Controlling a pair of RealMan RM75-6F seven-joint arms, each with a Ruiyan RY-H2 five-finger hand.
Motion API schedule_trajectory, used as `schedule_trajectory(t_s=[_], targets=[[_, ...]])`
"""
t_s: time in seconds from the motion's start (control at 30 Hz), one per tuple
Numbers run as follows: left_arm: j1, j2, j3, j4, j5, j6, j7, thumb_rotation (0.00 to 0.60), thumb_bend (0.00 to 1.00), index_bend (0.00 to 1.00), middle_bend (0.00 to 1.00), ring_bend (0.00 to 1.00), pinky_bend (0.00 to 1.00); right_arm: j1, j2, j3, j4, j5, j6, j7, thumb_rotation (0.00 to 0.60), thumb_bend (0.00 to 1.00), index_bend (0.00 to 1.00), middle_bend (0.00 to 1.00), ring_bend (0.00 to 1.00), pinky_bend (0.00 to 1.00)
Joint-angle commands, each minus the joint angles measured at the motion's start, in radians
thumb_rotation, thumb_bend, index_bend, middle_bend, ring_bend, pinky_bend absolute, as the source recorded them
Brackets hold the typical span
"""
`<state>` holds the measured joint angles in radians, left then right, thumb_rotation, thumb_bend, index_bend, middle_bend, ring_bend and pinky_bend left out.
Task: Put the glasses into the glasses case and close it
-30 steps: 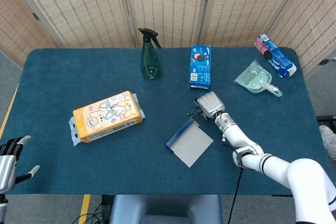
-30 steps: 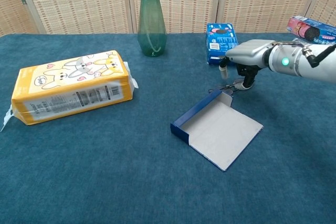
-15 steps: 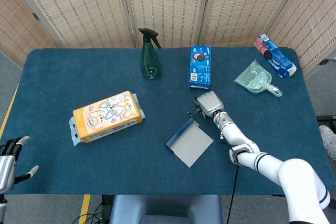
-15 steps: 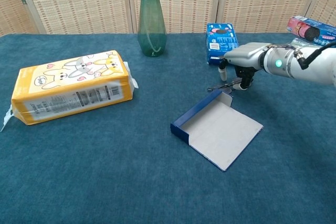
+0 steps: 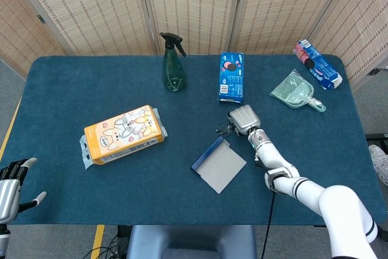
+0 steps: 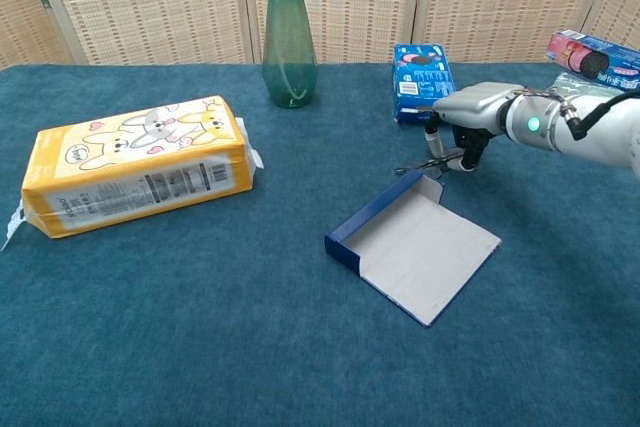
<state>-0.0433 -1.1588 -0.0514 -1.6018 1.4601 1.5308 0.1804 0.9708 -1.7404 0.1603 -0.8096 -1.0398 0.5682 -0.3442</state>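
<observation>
The glasses are thin and dark, lying just behind the far corner of the open glasses case. My right hand pinches them from above at their right end. In the head view the right hand covers most of the glasses, and the case lies below and left of it. The case is a shallow blue box with its grey lid flap laid flat toward me. My left hand hangs off the table's near left corner, fingers apart, holding nothing.
A yellow tissue pack lies at the left. At the back stand a green spray bottle and a blue cookie box. A green dustpan and a blue and pink packet lie at the back right.
My right hand has shifted slightly to the right, but the glasses still lie on the cloth. The left hand has sunk a little.
</observation>
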Motion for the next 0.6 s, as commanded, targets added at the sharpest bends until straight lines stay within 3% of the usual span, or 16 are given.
schedule_trajectory(t_s=[0.03,0.3,0.6], targets=[[0.000,0.000,0.000,0.000,-0.001,-0.001,0.001,0.600,0.19,0.22,0.24,0.20,0.28,0.000,-0.006,0.001,0.006,-0.005,0.002,0.005,0.600,0.40,0.43,1.00,1.00,0.97],[0.000,-0.001,0.000,0.003,-0.008,-0.007,-0.001,0.600,0.19,0.22,0.24,0.20,0.28,0.004,-0.030,0.005,0.031,-0.032,0.012,0.026,0.600,0.39,0.48,1.00,1.00,0.97],[0.002,-0.001,0.002,0.009,-0.011,-0.009,-0.010,0.600,0.19,0.22,0.24,0.20,0.28,0.007,-0.047,0.007,0.066,-0.056,0.010,0.045,0.600,0.46,0.56,1.00,1.00,0.97]])
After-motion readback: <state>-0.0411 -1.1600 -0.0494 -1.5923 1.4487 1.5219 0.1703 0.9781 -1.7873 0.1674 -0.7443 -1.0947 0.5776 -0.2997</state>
